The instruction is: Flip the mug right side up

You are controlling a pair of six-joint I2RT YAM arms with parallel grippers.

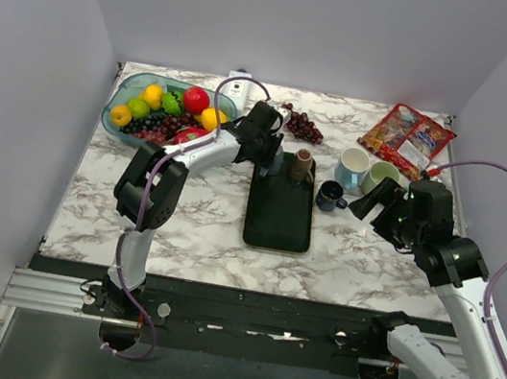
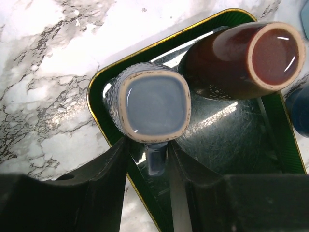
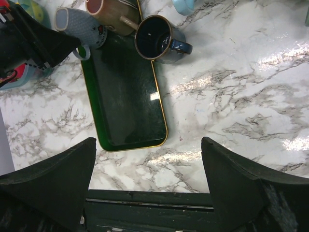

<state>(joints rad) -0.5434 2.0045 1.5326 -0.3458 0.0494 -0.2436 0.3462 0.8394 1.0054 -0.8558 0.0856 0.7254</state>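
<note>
- Left gripper: jaws apart, straddling the handle.
- Grey-blue mug sits just ahead, base up, in the tray corner near the rim.
- Brown mug crowds its right side.
- Right gripper: spread wide, well apart.

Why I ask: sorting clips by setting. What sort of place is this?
Probably a robot lab test cell, not a real kitchen: plain white walls box in a marble-patterned table holding a fruit bowl and green tray.
</note>
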